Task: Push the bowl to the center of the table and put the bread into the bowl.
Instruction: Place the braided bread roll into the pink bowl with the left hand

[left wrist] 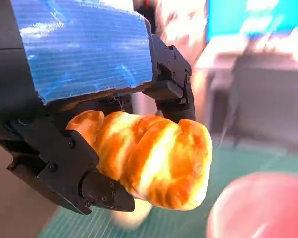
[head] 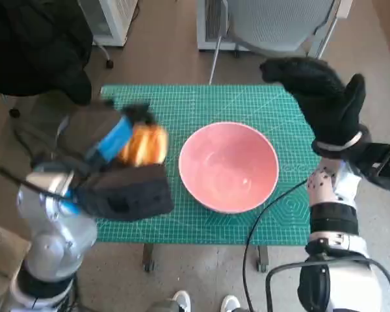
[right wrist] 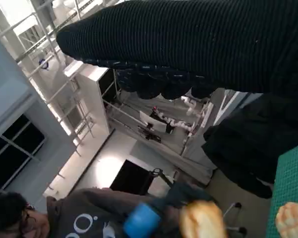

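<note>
While gripping bread (left wrist: 149, 158) in left hand (head: 120, 172), swing over bowl (head: 229, 167); keep empty, spread right hand (head: 322, 104) clear.

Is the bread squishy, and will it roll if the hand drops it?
Probably soft: the bread looks puffy and twisted between the left hand's fingers. It likely weighs little. Its lumpy shape should stop it rolling far inside the pink bowl.

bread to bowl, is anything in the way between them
Nothing visible. The left hand holds the bread just beside the bowl, with only bare mat between them. The bowl is empty, and the right hand is raised off to its far side.
</note>
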`<state>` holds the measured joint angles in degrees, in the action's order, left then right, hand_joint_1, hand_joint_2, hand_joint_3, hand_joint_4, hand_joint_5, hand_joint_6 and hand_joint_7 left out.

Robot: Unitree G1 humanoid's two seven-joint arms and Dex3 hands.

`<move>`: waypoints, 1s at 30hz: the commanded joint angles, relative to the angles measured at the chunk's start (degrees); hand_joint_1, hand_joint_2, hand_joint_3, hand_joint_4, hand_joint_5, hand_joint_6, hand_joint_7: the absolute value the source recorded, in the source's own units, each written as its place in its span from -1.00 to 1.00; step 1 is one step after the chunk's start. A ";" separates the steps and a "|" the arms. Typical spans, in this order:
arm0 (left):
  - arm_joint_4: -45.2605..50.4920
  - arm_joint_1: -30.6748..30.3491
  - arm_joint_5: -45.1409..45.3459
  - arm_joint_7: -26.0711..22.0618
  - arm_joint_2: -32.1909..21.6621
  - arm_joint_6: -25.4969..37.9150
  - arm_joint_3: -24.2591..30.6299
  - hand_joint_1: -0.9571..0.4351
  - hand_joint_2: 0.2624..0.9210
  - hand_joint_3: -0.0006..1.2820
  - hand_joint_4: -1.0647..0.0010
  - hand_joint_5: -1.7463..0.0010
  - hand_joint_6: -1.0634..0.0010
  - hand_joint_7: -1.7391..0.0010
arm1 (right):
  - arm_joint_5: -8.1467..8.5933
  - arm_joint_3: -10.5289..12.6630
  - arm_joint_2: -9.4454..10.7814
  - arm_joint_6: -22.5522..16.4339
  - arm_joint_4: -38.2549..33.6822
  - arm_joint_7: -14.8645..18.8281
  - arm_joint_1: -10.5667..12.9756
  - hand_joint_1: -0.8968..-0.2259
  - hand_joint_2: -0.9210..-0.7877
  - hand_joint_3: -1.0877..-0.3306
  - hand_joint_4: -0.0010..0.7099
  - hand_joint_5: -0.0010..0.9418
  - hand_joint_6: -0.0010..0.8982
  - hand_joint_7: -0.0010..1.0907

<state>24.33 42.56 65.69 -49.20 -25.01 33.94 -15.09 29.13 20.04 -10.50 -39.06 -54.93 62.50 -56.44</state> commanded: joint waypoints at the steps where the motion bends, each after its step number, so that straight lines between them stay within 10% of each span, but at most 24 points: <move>1: -7.09 4.30 1.79 3.70 4.87 -1.53 -4.19 0.38 0.97 -0.69 0.05 -0.68 -0.11 -0.27 | 0.26 0.09 0.22 0.34 -0.13 0.50 1.02 -0.27 -1.00 -0.10 -0.47 -0.99 -0.46 -0.99; 4: -12.17 7.34 2.60 4.61 7.45 -1.79 -6.14 0.38 0.99 -0.54 0.25 -0.72 0.20 -0.57 | 0.35 0.12 0.17 0.42 0.08 0.53 1.08 -0.26 -1.00 -0.11 -0.47 -0.99 -0.46 -0.99; 8: -20.77 13.51 2.83 2.67 11.39 -0.84 -8.72 0.80 0.38 0.14 0.30 -0.93 0.37 0.48 | 0.38 0.04 0.16 0.41 0.94 0.43 1.40 -0.25 -1.00 -0.12 -0.47 -0.99 -0.46 -0.99; 14: -36.30 21.92 -0.69 2.29 15.73 -1.34 -10.58 0.91 0.16 0.36 0.29 -0.99 0.03 0.71 | 0.36 0.00 0.05 0.38 1.96 0.14 1.98 -0.25 -1.00 -0.13 -0.47 -1.00 -0.47 -0.99; 25: -69.11 36.85 -5.19 3.46 22.39 -8.44 -16.07 0.93 0.02 0.46 0.24 -0.99 0.29 0.90 | 0.51 0.06 -0.35 1.24 3.77 -0.48 3.16 -0.25 -1.00 -0.13 -0.49 -1.00 -0.47 -1.00; 30: -78.54 41.11 -4.11 -1.07 24.12 -10.93 -20.29 0.91 0.47 -0.07 0.13 -0.79 0.04 0.86 | 0.19 -0.10 -0.39 1.14 4.84 -1.17 4.01 -0.25 -1.00 -0.12 -0.49 -1.00 -0.47 -0.99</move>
<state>-42.78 76.57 61.80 -46.92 -3.42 26.36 -31.40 29.26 20.00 -10.61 -39.01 -51.36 62.25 -55.96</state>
